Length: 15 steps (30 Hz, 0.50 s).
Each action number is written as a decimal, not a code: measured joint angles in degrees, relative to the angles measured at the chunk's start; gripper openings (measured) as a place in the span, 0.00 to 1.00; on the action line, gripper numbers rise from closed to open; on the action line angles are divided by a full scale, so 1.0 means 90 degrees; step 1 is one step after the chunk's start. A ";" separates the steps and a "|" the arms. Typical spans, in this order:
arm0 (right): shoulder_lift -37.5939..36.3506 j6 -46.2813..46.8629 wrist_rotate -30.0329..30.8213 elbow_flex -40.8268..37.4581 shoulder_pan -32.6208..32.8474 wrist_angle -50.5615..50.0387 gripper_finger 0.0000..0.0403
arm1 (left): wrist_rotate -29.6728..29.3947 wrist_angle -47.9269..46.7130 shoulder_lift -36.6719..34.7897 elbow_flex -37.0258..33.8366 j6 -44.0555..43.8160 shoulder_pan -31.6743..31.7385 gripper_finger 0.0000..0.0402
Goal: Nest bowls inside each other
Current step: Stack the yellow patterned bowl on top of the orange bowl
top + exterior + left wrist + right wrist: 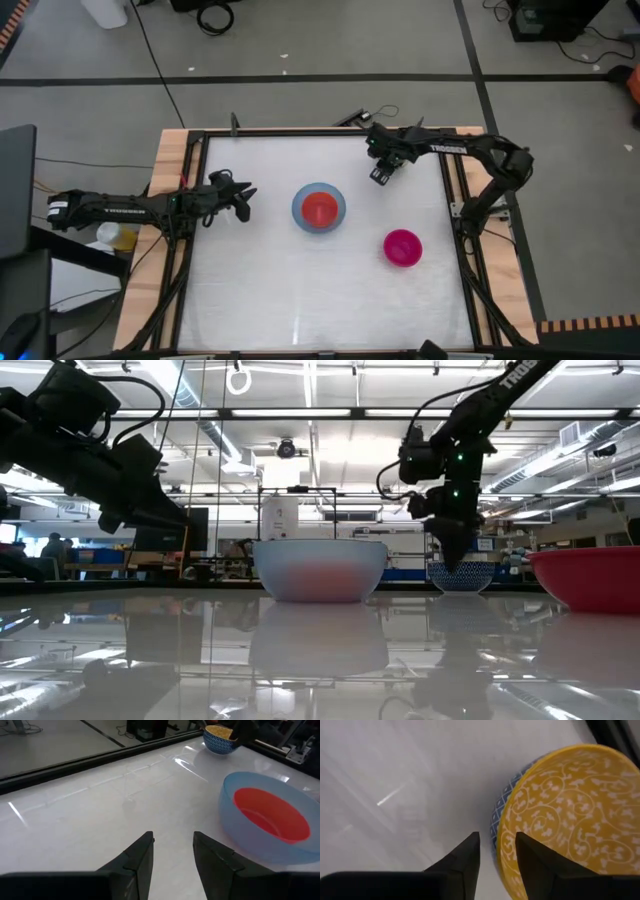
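A light blue bowl stands mid-table with an orange bowl nested inside it. A magenta bowl rests on its base to the right, nearer the front. At the far right a yellow bowl with a blue patterned outside stands on the table; in the high view my right arm covers it. My right gripper is open and points steeply down over this bowl's rim, one finger outside and one over the inside. My left gripper waits open, left of the blue bowl. My right gripper has its fingers on either side of the yellow bowl's rim, coming from above. I cannot tell whether they touch the rim. The bowl stands upright on the table.
Black frame rails run along the table's left, far and right sides, close to the yellow bowl. Bare white tabletop stretches across the near half.
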 joint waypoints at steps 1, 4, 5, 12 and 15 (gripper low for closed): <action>0.0033 -0.0011 0.0017 0.0000 0.0000 0.0001 0.30 | 0.0001 -0.0001 0.0000 0.0000 0.0018 0.0000 0.35; 0.0055 -0.0067 0.0029 0.0000 0.0026 -0.0022 0.17 | -0.0001 -0.0002 0.0000 0.0000 0.0064 0.0000 0.35; 0.0051 -0.0077 0.0036 0.0000 0.0048 -0.0015 0.10 | -0.0001 -0.0001 0.0000 0.0000 0.0068 0.0000 0.35; -0.0287 -0.0010 0.0541 0.0000 0.0527 -0.0349 0.03 | -0.0001 -0.0002 0.0000 0.0000 0.0020 0.0000 0.35; -0.0634 0.0310 0.0498 0.0013 0.1115 -0.0432 0.03 | -0.0001 -0.0002 0.0000 0.0000 0.0064 0.0000 0.35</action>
